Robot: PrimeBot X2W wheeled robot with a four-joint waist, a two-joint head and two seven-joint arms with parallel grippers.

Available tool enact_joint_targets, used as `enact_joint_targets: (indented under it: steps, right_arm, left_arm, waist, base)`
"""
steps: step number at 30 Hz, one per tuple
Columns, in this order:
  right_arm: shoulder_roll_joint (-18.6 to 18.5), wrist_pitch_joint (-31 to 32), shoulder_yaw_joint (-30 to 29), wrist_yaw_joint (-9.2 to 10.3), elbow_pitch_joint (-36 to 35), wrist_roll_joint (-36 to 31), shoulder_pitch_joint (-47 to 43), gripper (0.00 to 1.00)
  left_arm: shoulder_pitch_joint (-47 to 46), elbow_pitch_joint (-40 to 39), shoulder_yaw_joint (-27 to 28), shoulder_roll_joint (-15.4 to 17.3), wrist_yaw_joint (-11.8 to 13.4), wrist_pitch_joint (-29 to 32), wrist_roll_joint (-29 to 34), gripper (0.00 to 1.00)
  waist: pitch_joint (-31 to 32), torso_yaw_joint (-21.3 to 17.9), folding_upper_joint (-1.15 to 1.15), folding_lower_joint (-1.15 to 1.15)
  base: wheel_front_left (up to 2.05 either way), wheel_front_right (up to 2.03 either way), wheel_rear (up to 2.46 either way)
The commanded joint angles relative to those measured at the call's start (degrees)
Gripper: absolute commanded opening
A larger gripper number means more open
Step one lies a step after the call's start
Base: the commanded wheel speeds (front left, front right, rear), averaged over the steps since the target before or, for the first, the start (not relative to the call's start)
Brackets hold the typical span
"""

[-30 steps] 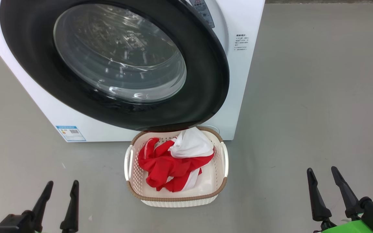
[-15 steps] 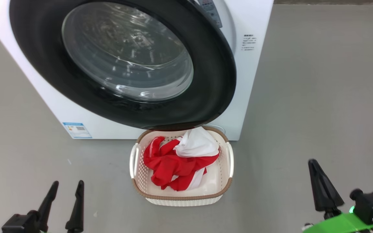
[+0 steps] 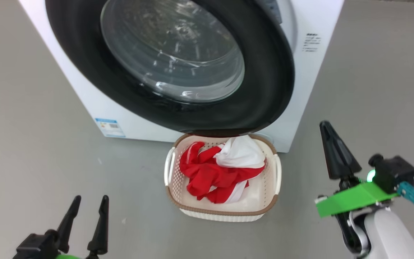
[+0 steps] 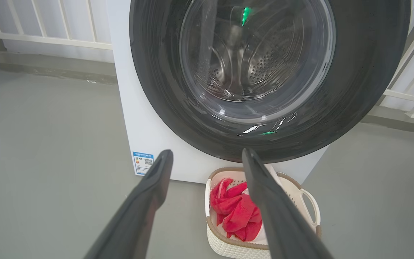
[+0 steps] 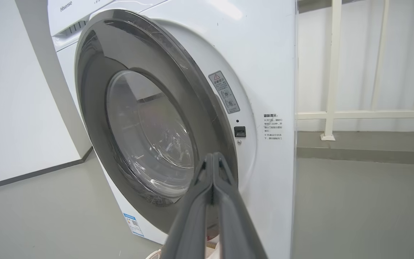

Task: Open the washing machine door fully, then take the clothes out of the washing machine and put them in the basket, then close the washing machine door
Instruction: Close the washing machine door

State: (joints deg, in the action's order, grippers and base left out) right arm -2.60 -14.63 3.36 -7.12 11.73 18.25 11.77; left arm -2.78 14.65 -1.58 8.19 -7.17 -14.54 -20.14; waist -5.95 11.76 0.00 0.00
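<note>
The door (image 3: 264,72) is ajar, its free edge standing off the front of the washing machine (image 5: 271,54). Under its lower rim the basket (image 3: 225,213) sits on the floor (image 3: 49,162) just before the machine, with the red and white clothes (image 3: 210,178) heaped inside. My right gripper (image 3: 324,125) is pressed closed and empty, raised to the right of the basket. My left gripper (image 3: 91,198) hangs low, spread wide, holding nothing.

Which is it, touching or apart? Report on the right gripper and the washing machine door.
Apart. The head view shows the shut right gripper off to the side of the washing machine door, with a strip of grey floor showing between them.
</note>
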Motion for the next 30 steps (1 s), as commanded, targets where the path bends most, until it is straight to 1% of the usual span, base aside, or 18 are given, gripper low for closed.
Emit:
enact_joint_targets:
  steps: [1, 8, 16, 23, 30]
  right_arm:
    - [-0.28, -0.37, 1.62, -0.36, -0.73, 0.54, 2.88, 0.0]
    - [-0.28, -0.37, 1.24, -0.36, 2.72, 0.0, 9.24, 0.0]
    - [-0.28, -0.37, 0.43, -0.36, 6.6, -1.45, 16.05, 0.0]
    - [-0.28, -0.37, -1.17, -0.36, 9.67, -2.59, 21.23, 0.0]
    - [-0.28, -0.37, -2.2, -0.36, 11.17, -3.4, 24.53, 0.0]
  left_arm:
    - [-2.51, -1.72, 1.79, 0.69, -0.32, -0.46, -0.23, 1.0]
    - [-4.28, -2.22, 0.8, -0.29, -0.32, -0.46, -0.7, 1.0]
    - [-7.2, -2.58, -0.1, -1.36, -0.32, -0.46, -1.49, 1.0]
    - [-9.56, -2.56, -0.92, -2.29, -0.32, -0.46, -2.35, 1.0]
    - [-10.86, -2.59, -1.27, -2.6, -0.32, -0.46, -2.83, 1.0]
  waist:
    - [-1.54, 1.61, 0.0, 0.0]
    - [-4.28, 4.21, 0.0, 0.0]
    - [-8.4, 6.14, 0.0, 0.0]
    - [-11.72, 7.21, 0.0, 0.0]
    - [-13.58, 7.8, 0.0, 0.0]
  base:
    - [0.0, 0.0, 0.0]
    - [0.0, 0.0, 0.0]
    - [0.0, 0.0, 0.0]
    - [0.0, 0.0, 0.0]
    - [0.0, 0.0, 0.0]
